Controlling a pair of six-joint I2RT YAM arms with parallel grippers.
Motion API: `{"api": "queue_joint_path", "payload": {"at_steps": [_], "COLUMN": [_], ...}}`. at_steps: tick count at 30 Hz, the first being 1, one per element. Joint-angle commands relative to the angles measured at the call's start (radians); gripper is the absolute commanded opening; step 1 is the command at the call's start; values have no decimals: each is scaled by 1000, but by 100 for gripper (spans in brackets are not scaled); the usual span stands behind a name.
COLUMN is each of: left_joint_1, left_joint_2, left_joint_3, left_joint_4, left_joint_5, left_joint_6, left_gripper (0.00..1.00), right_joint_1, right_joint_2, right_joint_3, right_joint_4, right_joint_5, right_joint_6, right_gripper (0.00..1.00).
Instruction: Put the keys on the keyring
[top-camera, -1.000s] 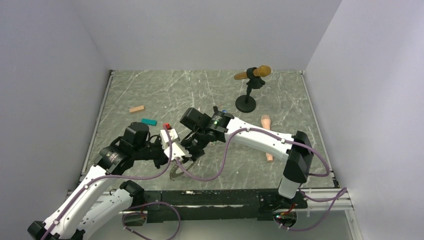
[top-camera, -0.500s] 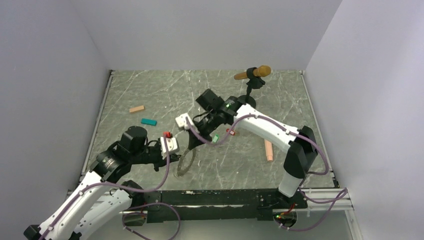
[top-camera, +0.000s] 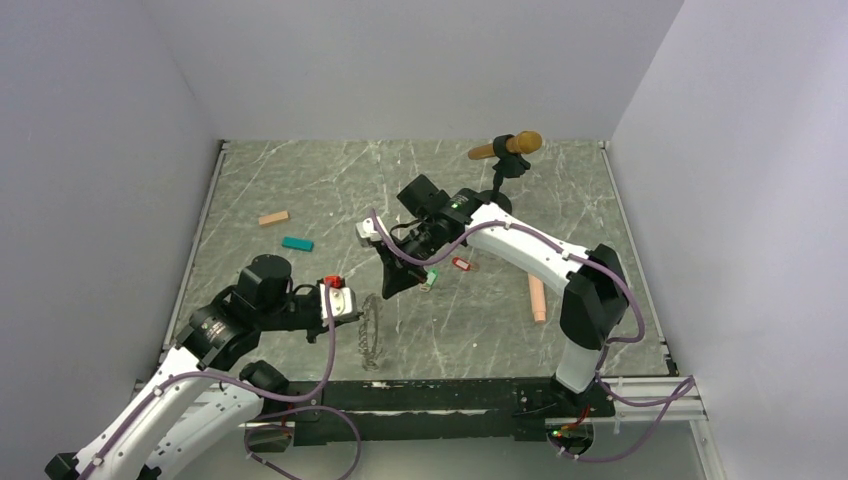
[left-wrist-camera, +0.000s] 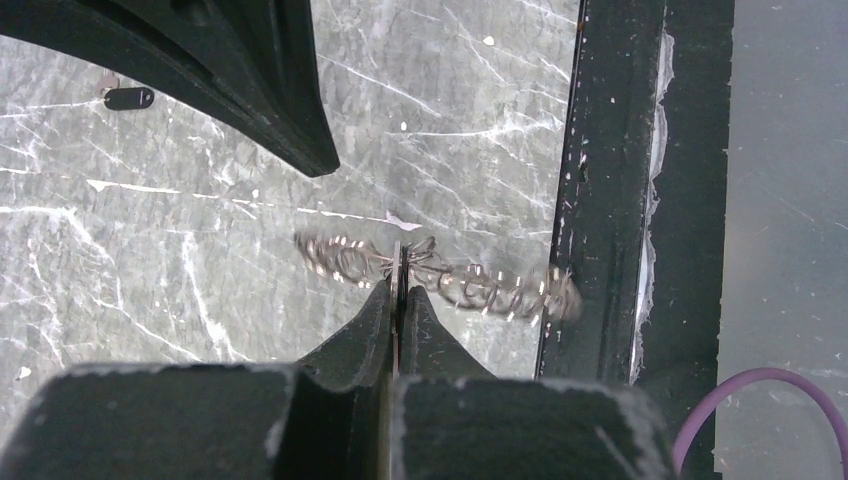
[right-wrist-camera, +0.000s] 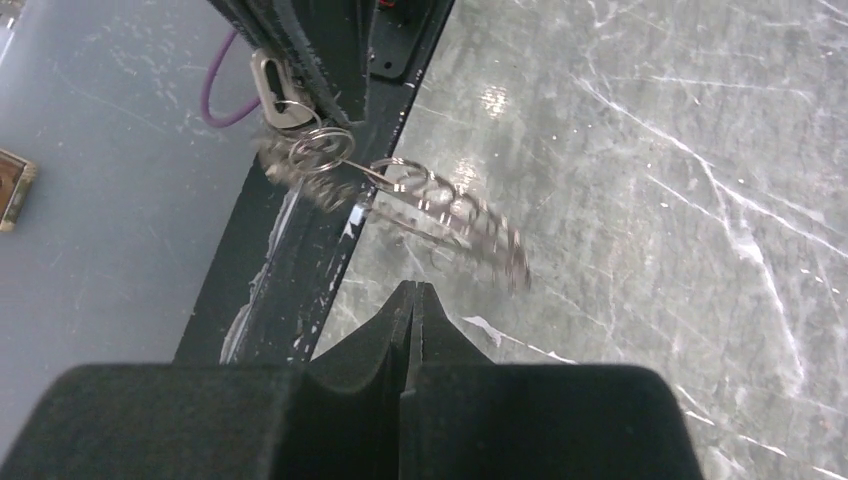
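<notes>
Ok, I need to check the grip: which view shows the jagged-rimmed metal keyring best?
Left wrist: the jagged-rimmed metal keyring sits close up and edge-on, pinched in the shut left hand. The right wrist shows it oblique and blurred. The top view shows it small and edge-on.

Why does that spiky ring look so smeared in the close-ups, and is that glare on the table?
Left wrist view: the keyring is streaked, likely motion blur, while the table is sharp. Right wrist view: same smear, plus a bright light reflection on the table. Top external view: the keyring looks only slightly soft.
</notes>
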Motion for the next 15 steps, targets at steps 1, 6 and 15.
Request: {"api": "queue_joint_path", "payload": {"at_steps": [1, 6, 15], "left_joint_1": [-4, -4, -6], "left_joint_2": [2, 9, 68], "left_joint_3": [32, 37, 81], "left_joint_4": [21, 16, 25], "left_joint_5": [-5, -14, 31], "left_joint_6": [30, 51, 190], "left_gripper": [0, 0, 0], "right_joint_1": [-5, -5, -5], "right_joint_2": [-40, -49, -23], "right_joint_3": [-22, -25, 20], "right_joint_4": [-21, -66, -34], "right_joint_5": [-115, -174, -187], "right_joint_6": [-71, -184, -182], "right_gripper": [9, 33, 39]}}
